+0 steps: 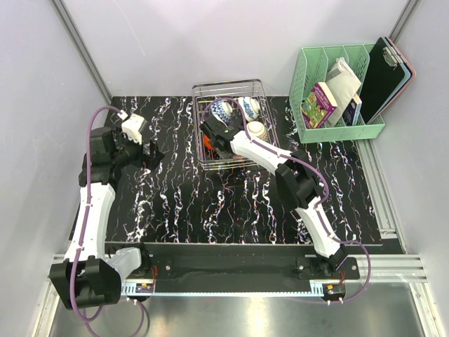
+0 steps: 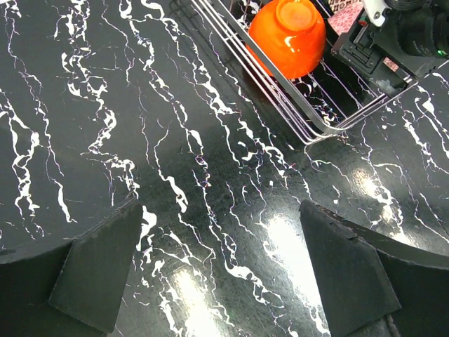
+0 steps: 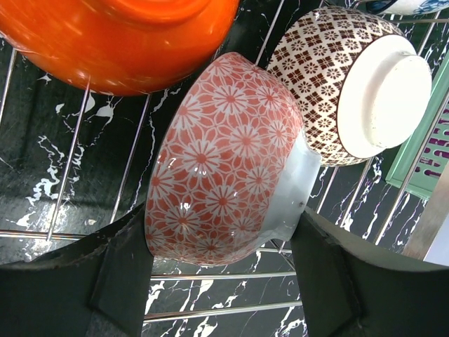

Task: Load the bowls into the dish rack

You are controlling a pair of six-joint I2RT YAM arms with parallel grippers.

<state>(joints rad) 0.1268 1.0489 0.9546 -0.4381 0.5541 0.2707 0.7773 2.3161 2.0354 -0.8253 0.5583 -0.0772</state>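
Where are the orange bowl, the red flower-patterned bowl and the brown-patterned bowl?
orange bowl (image 2: 287,48), left wrist view, glossy side wall.
red flower-patterned bowl (image 3: 224,161), right wrist view, patterned side.
brown-patterned bowl (image 3: 312,77), right wrist view, patterned side.

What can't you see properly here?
Top view: the red bowl hides under the right gripper.
Right wrist: the orange bowl is cut by the top edge; a blue bowl barely peeks in.
Left wrist: most of the rack is outside the frame.
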